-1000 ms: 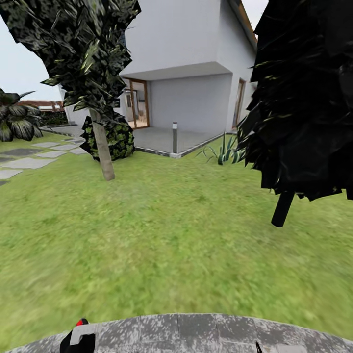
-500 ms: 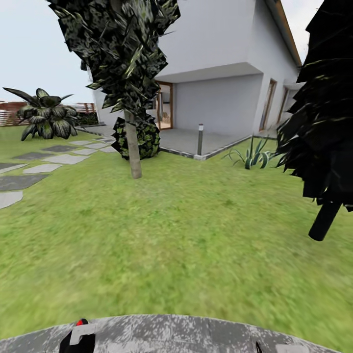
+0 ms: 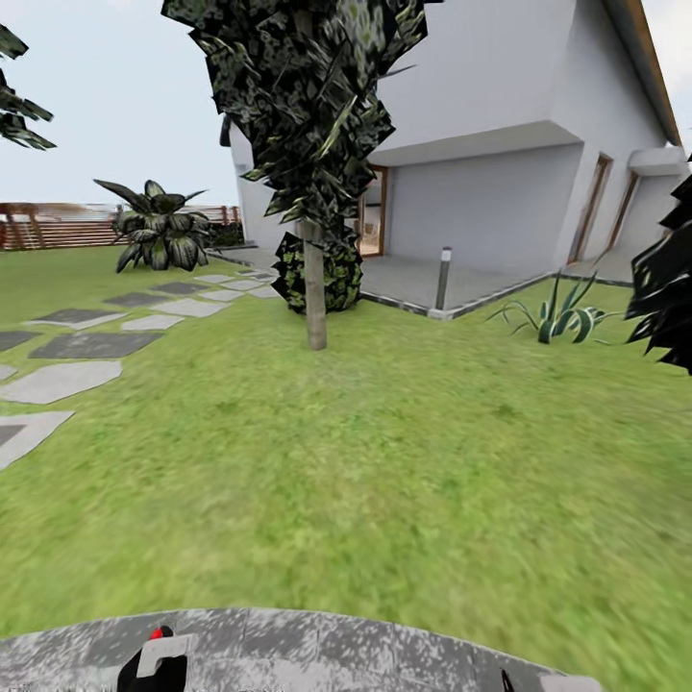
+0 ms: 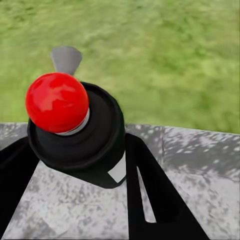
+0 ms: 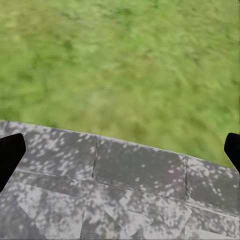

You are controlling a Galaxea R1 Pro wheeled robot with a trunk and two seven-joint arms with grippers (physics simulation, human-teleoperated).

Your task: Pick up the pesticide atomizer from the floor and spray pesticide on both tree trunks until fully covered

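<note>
The left gripper [image 4: 100,170] has its jaws closed on the atomizer [image 4: 75,132], black fingers on both sides of the dark body and the red knob on its cap facing the wrist camera; in the head view the atomizer [image 3: 154,663] sits low at the left over the round paved patch [image 3: 336,644]. The right gripper [image 5: 120,150] has its jaws spread wide with nothing between them, above the edge where paving meets grass [image 5: 125,65]. One tree [image 3: 314,173] stands well ahead across the lawn, its pale trunk [image 3: 314,288] bare down to the ground in front of a dark shrub [image 3: 322,274]. The main risk, as I judge it, is spraying from here: the trunk is far off and the mist would likely fall short, leaving it uncovered. The nozzle's direction is also unclear, so a spray could miss to one side. A slack hold could let the slim can twist or drop while driving over the grass. The stepping stones [image 3: 72,380] lie off to the left, away from the line to the trunk. The atomizer is the sole container; its contents cannot be seen.
</note>
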